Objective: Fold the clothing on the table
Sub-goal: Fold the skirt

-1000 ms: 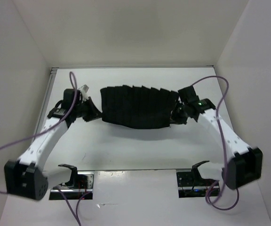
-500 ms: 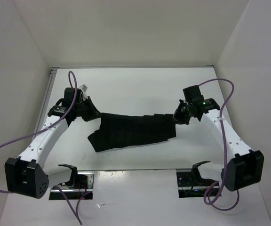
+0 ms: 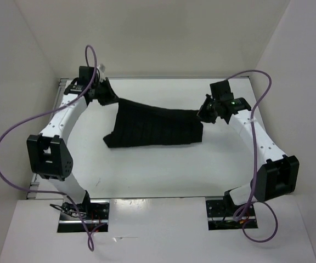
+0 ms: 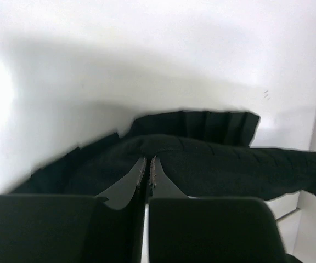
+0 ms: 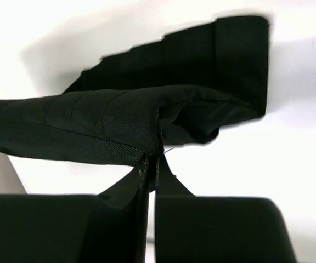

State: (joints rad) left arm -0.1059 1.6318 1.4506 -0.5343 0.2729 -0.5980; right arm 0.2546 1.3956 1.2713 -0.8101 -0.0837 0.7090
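— What's the cloth?
— A black pleated skirt (image 3: 155, 127), soft and matte.
— Where is it?
— Stretched left to right across the middle of the plain white table (image 3: 158, 170), a little toward the far side.
— Flat?
— No. Its far edge is lifted at both ends and sags between them. The near part drapes onto the tabletop, with the near-left corner jutting out.

Flat plain white tabletop (image 3: 158, 175) below me, white walls (image 3: 32, 66) on three sides. Black pleated fabric garment (image 3: 155, 130) lies mid-table, its near edge resting on the surface, far edge raised. Metal base plates (image 3: 213, 216) at the near edge.
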